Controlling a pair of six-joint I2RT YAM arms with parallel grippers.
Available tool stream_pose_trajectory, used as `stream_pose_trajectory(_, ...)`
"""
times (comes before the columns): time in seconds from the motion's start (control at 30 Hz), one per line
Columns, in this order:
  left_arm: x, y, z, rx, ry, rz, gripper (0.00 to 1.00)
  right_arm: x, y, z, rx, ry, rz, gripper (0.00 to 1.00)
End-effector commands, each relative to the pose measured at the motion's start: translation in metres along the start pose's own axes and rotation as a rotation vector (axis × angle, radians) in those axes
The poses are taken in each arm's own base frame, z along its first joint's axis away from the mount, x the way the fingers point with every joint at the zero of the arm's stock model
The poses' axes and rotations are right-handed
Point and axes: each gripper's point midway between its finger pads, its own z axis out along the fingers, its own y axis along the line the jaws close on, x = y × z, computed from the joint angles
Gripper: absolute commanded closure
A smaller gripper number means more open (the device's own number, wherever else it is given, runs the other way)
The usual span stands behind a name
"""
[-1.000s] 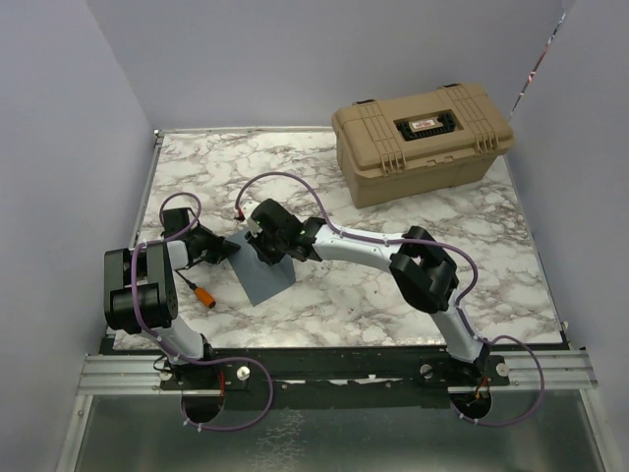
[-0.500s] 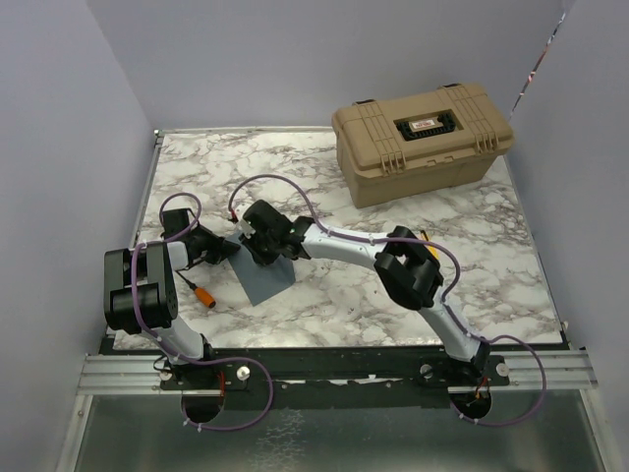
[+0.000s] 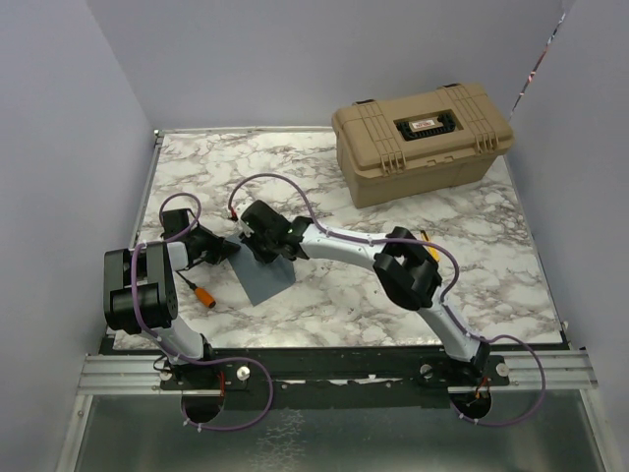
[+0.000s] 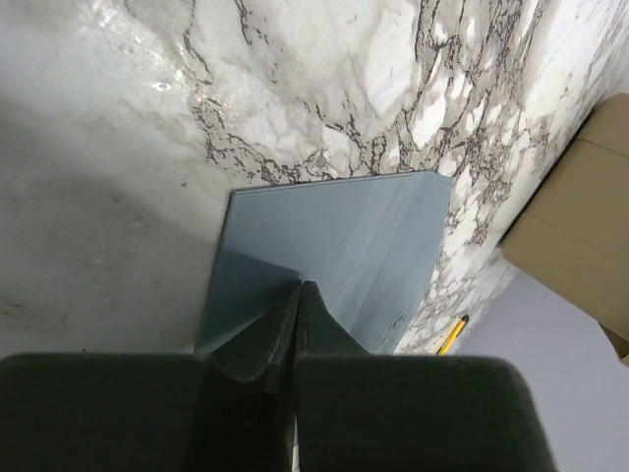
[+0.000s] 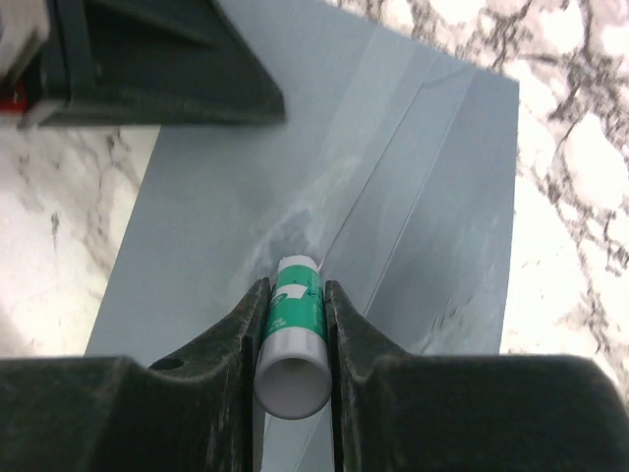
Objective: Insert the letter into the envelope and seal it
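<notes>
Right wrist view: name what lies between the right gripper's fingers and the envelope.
A white-and-green glue stick, clamped in the right gripper, its tip against the envelope by the flap's edge. The right wrist view shows it.

Both claws crowd the envelope [image 3: 265, 282] at mid-left. The left claw [image 4: 299, 293] sits closed at its edge, and the right claw [image 5: 292, 295] is over it gripping a glue stick [image 5: 293, 329]. The case [image 3: 423, 143] blocks the far right corner. Open counter [image 3: 511, 285] lies near right and far left, and walls [image 3: 59, 147] hem both sides.
</notes>
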Motion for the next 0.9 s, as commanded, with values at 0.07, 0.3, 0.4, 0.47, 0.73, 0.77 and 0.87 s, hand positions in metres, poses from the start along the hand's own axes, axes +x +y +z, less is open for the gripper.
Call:
stream_pose_trajectory(0.07,0.031,0.076,0.001,-0.272,0.063,-0.066,1.0,0.056,0.026,-0.021,-0.038,0.169,-0.025,1.0)
stream_pose_trajectory(0.3,0.032,0.077,0.0,-0.275,0.059,-0.066,1.0,0.048,0.018,-0.012,0.015,0.146,-0.011,1.0)
stream_pose_trajectory(0.4,0.032,0.076,0.0,-0.271,0.058,-0.063,1.0,0.04,0.007,0.003,0.065,0.121,0.023,1.0)
stream_pose_trajectory(0.47,0.032,0.076,-0.001,-0.268,0.059,-0.059,1.0,0.033,0.0,0.009,0.099,0.094,0.04,1.0)
stream_pose_trajectory(0.73,0.032,0.073,-0.003,-0.254,0.053,-0.054,1.0,0.025,-0.014,0.018,0.158,0.068,0.056,1.0)
stream_pose_trajectory(0.77,0.032,0.074,-0.003,-0.254,0.053,-0.054,1.0,0.025,-0.013,0.018,0.151,0.069,0.057,1.0)
stream_pose_trajectory(0.87,0.033,0.073,-0.001,-0.25,0.058,-0.053,1.0,0.026,-0.008,0.019,0.123,0.077,0.053,1.0)
